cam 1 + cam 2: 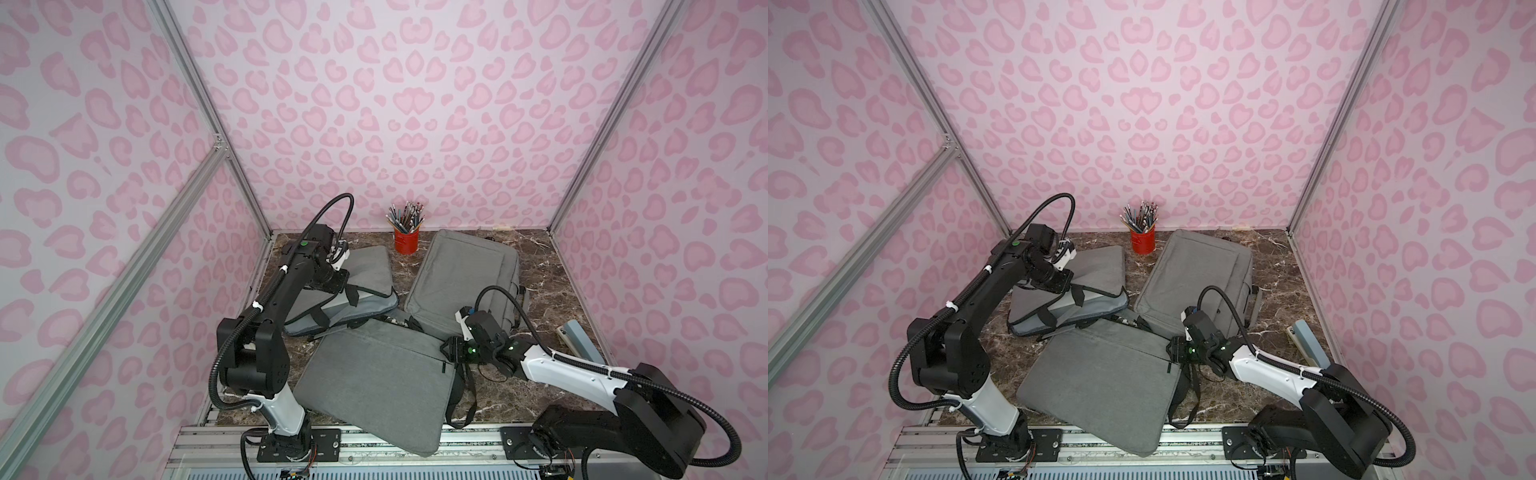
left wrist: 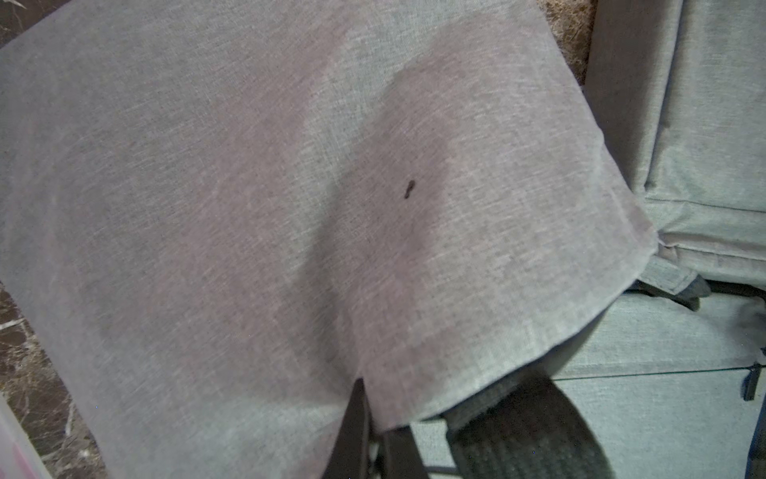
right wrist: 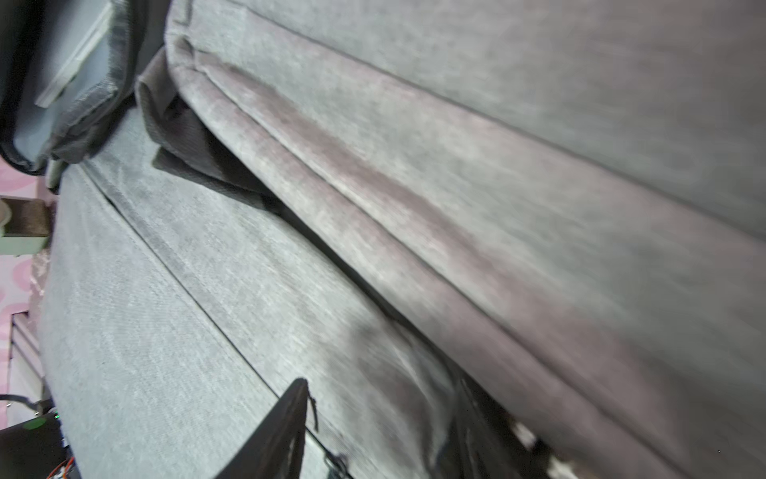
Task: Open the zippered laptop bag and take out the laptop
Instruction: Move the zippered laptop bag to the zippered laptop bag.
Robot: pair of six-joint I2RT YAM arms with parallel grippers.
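Three grey zippered laptop bags lie on the marble table. The back left bag (image 1: 368, 268) is unzipped, and a pale blue-grey inside (image 1: 345, 306) shows under its raised flap (image 2: 290, 186). My left gripper (image 2: 377, 410) is shut on that flap's edge, and in both top views it sits under the wrist (image 1: 1065, 286). The front bag (image 1: 374, 382) is closed, with a black zip pull (image 1: 443, 368) at its right corner. My right gripper (image 3: 381, 398) is open there, its fingers (image 3: 286, 423) either side of that bag's fabric. I cannot make out the laptop.
A third grey bag (image 1: 461, 270) lies closed at the back right, close behind the front bag. A red cup of pencils (image 1: 406, 241) stands by the back wall. A blue-grey bar (image 1: 582, 336) lies at the right edge. The front bag overhangs the table's front rail (image 1: 469, 446).
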